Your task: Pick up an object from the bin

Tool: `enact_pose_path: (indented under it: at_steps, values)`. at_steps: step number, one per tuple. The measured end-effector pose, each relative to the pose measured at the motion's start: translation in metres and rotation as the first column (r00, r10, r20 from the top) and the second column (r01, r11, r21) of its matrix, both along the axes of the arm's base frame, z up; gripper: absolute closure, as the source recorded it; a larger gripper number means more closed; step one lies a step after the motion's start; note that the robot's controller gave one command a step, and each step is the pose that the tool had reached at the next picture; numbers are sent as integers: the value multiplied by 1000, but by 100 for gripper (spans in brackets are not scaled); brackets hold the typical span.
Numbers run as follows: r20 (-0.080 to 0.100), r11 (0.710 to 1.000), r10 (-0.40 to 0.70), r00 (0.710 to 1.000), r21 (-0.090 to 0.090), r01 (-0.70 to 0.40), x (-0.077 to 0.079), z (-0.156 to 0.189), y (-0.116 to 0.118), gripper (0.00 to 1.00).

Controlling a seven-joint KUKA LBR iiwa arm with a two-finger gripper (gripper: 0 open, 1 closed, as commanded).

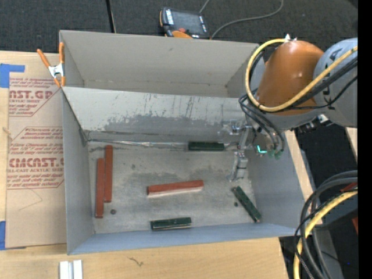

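A slim dark green bar point(247, 204) lies flat and diagonal on the bin point(174, 167) floor near its right front corner.

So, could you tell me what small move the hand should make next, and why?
Probably a short move down onto the slanted dark green stick near the bin's right wall. The hand hangs just beyond that stick's upper end, and it is the nearest thing; the red stick lies further off on the mid floor.
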State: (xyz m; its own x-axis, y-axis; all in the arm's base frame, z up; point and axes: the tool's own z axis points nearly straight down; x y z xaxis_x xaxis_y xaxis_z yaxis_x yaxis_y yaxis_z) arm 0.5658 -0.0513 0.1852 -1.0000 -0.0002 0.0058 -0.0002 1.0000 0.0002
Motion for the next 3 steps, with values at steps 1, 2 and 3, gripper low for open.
enact_pose_path:
  at_steps: [1, 2, 3]
  values:
    - [1, 975, 223, 975, 3, -223, -19, -119, 72, 0]
    - [6, 975, 221, 975, 1, -221, -16, -115, 71, 100]
    - [17, 936, 353, 935, -4, -353, 3, 30, 68, 100]
